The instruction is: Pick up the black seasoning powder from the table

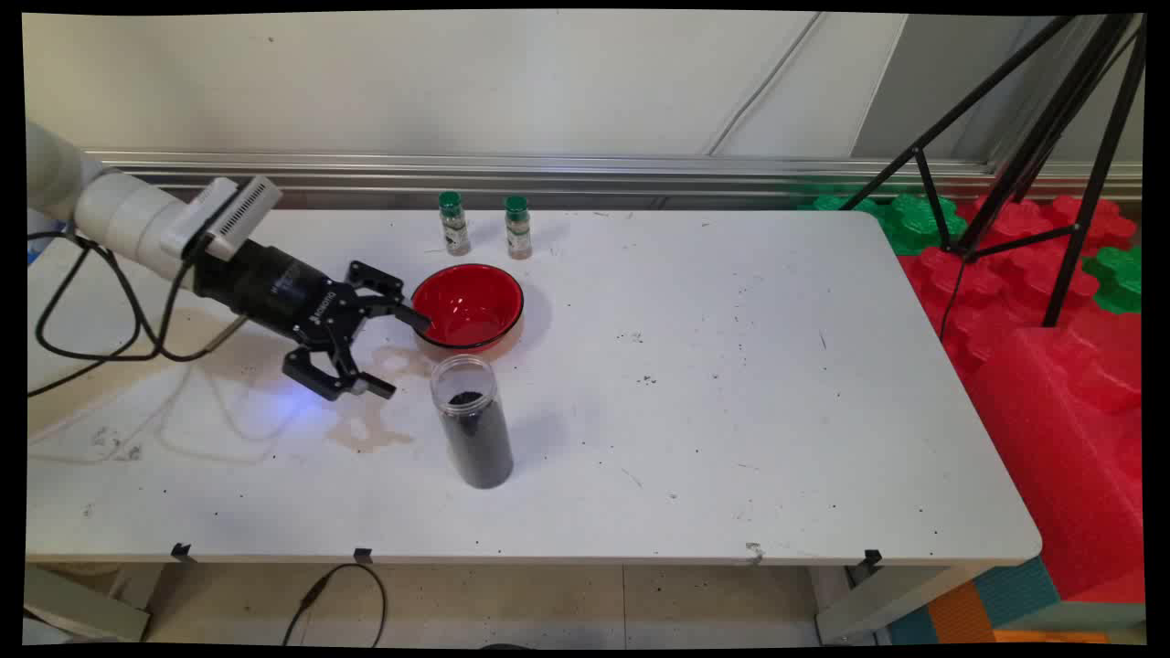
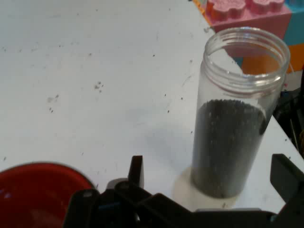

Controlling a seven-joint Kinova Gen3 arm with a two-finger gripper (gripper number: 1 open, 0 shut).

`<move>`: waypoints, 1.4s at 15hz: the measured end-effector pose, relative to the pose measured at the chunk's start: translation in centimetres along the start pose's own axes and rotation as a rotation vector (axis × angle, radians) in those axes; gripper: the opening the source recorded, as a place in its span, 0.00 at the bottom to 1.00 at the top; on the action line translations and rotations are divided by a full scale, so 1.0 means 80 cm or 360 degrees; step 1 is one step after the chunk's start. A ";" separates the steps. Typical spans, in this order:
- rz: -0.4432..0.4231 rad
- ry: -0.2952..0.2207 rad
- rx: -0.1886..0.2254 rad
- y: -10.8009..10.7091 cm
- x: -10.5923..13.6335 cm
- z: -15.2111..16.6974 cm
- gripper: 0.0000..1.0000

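Note:
My black gripper (image 1: 402, 356) hovers low over the white table (image 1: 731, 384), open, with nothing between its fingers. Just to its right stands a clear open jar (image 1: 471, 420) filled most of the way with dark grains; in the hand view the jar (image 2: 235, 114) is upright ahead and to the right, apart from the fingers (image 2: 136, 172). A red bowl (image 1: 467, 307) sits beside the upper finger, and its rim (image 2: 38, 190) shows at the hand view's lower left.
Two small green-capped spice bottles (image 1: 452, 222) (image 1: 517, 227) stand near the table's far edge behind the bowl. A black tripod (image 1: 1033, 155) and red and green foam blocks (image 1: 1051, 302) lie off the table's right side. Brownish shadows (image 1: 370, 425) mark the table under the gripper.

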 end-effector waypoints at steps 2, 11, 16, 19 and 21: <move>0.0022 0.0025 -0.0023 -0.002 0.000 0.014 1.00; 0.0089 0.0115 -0.0131 -0.006 0.002 0.063 1.00; 0.0110 0.0145 -0.0189 -0.003 0.004 0.081 1.00; 0.0117 0.0157 -0.0211 -0.002 0.006 0.090 1.00; 0.0117 0.0167 -0.0220 -0.001 0.007 0.098 1.00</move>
